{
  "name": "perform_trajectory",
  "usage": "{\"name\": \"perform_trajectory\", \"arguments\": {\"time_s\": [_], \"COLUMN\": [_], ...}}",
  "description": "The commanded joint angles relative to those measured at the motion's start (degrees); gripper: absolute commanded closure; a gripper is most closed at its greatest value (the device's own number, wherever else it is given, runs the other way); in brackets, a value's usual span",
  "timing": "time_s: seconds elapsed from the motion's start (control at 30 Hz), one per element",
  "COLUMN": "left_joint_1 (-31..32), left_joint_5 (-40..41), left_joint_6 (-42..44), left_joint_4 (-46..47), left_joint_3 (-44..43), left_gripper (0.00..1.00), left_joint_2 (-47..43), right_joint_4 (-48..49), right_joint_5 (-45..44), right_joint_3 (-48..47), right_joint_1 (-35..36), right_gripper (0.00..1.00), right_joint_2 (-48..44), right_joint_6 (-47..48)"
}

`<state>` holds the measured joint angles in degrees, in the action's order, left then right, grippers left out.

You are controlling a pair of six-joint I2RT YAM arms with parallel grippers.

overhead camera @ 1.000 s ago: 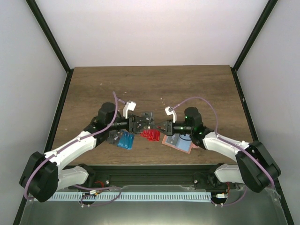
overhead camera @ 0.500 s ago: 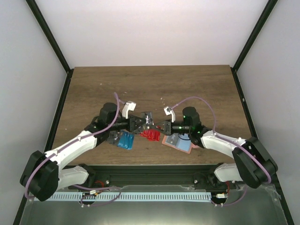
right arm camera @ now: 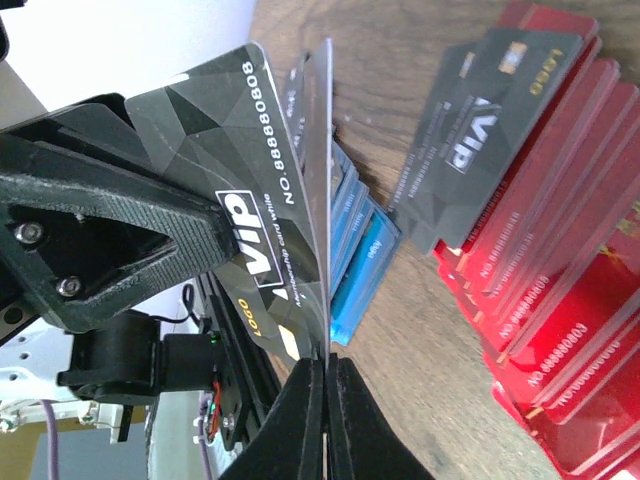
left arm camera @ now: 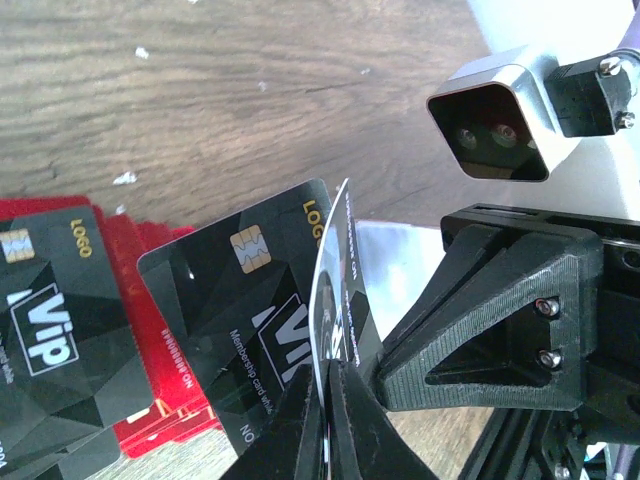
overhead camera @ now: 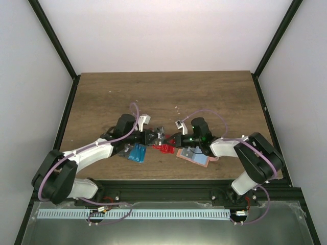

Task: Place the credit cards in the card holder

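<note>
Left gripper [overhead camera: 153, 137] has just clamped onto the thin dark grey-black plastic cards [left arm camera: 240, 300] the right gripper [overhead camera: 171, 139] also pinches: likely a handover, tan-pink leather card holder [overhead camera: 197, 157] waiting.

Two robot arms are counted, a left arm [overhead camera: 87, 153] and a right arm [overhead camera: 240, 150], over one wooden table [overhead camera: 163, 92]. One card holder [overhead camera: 202, 161] is seen. Three kinds of card are found. Of the dark cards [left arm camera: 250, 290], two are counted raised on edge, and several more appear to lie flat. At least three blue cards [right arm camera: 362, 270] are made out in one stack. At least six red cards [right arm camera: 560, 300] are counted; the full number cannot be told.
</note>
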<state>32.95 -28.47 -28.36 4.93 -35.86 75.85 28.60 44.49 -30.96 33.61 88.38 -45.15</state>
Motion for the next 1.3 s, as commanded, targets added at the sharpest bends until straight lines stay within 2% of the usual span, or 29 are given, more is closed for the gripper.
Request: {"name": "perform_trajectory", "arguments": {"time_s": [0.0, 0.1, 0.3, 0.43, 0.6, 0.77, 0.87, 1.03, 1.17, 1.27], "left_joint_1": [-0.1, -0.3, -0.5, -0.6, -0.6, -0.6, -0.5, 0.9, 3.0, 4.7], "left_joint_5": [2.1, 2.0, 1.9, 1.6, 0.2, -5.3, -9.6, -16.9, -19.4, -19.5], "left_joint_6": [-0.5, -0.9, -1.4, -2.2, -2.1, -1.5, -1.8, -4.9, -6.8, -7.8], "left_joint_4": [2.5, 3.0, 3.4, 5.2, 4.6, 4.7, 5.4, 10.8, 13.8, 15.1], "left_joint_3": [1.7, 1.8, 2.3, 4.0, 4.2, 3.1, 1.6, -0.2, -2.5, -4.3], "left_gripper": [0.96, 0.96, 0.96, 0.96, 0.96, 0.96, 0.96, 0.96, 0.96, 0.96], "left_joint_2": [2.8, 4.9, 8.5, 8.3, 5.9, 2.9, 3.2, 3.9, 5.7, 7.7], "right_joint_4": [2.8, 3.2, -0.6, -3.2, -10.5, -23.0, -28.8, -30.9, -31.0, -33.0], "right_joint_5": [-0.3, 0.0, -1.2, -1.8, -4.1, -13.7, -18.4, -19.1, -17.7, -19.8], "right_joint_3": [-0.7, -0.4, -0.2, 0.3, 0.4, -0.9, -1.2, 0.6, 2.4, 3.2], "right_joint_1": [0.8, 0.8, 0.8, 0.7, 0.8, 0.7, 0.5, 0.4, 0.2, -0.1], "right_gripper": [0.99, 0.94, 0.72, 0.62, 0.48, 0.33, 0.29, 0.28, 0.28, 0.28], "right_joint_2": [3.2, 4.7, 5.3, 3.2, -3.5, -13.9, -20.2, -27.9, -30.6, -32.5], "right_joint_6": [-3.3, -4.3, -4.0, -3.4, 0.0, 5.9, 8.0, 8.0, 6.3, 5.3]}}
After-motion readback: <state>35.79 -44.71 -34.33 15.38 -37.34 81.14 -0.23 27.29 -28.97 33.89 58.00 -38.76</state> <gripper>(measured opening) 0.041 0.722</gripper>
